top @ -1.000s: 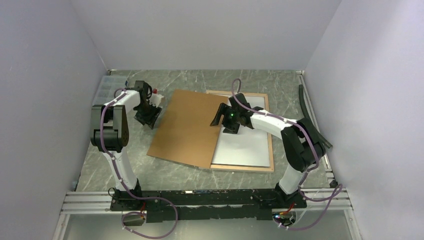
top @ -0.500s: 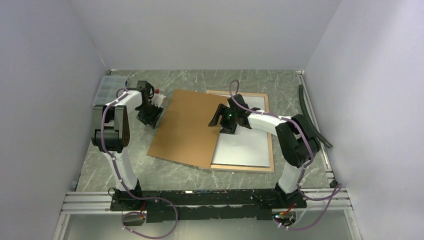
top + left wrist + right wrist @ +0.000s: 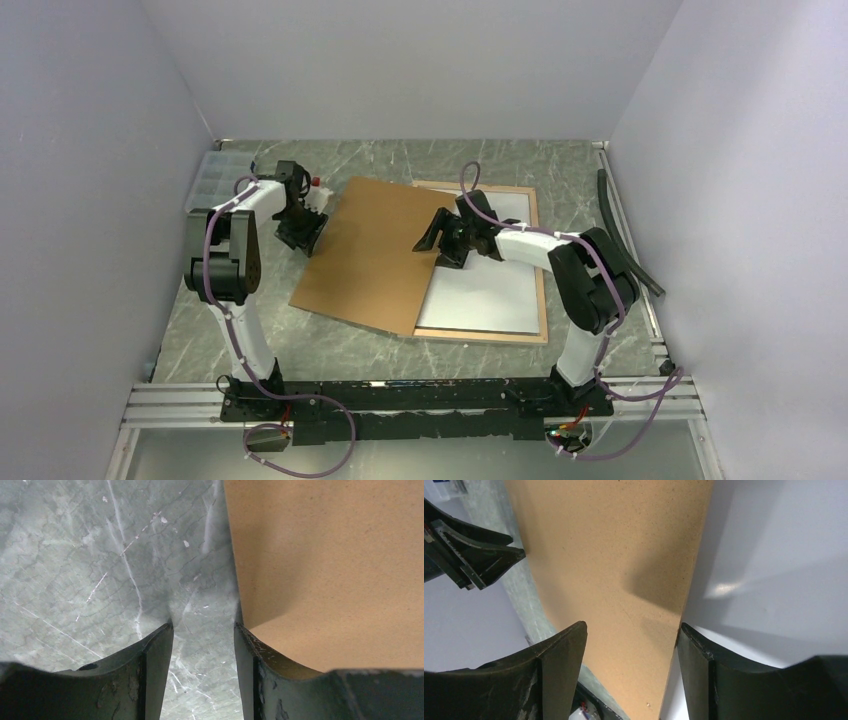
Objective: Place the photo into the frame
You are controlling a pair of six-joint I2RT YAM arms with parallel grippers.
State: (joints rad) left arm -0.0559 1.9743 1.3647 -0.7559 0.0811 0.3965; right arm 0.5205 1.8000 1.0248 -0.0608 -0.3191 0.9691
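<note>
The frame (image 3: 543, 290) lies flat at centre right, its light-wood rim up, and a plain white surface (image 3: 490, 290) fills it. The photo's dark print does not show in any view. A brown fibreboard panel (image 3: 370, 255) lies slanted over the frame's left part. My right gripper (image 3: 437, 243) is open at the panel's right edge. In the right wrist view (image 3: 633, 627) one finger is over the panel (image 3: 624, 545) and the other over the white surface (image 3: 784, 555). My left gripper (image 3: 303, 238) is open and empty at the panel's left edge (image 3: 330, 555), over the table (image 3: 100, 555).
A clear plastic box (image 3: 210, 175) sits at the back left corner. A small white item with a red cap (image 3: 315, 188) lies behind the left gripper. A black bar (image 3: 625, 235) leans along the right wall. Walls close in three sides.
The brown panel has slid a little to the left, baring more of the white surface. My right gripper has moved left with it. The left gripper has barely shifted.
</note>
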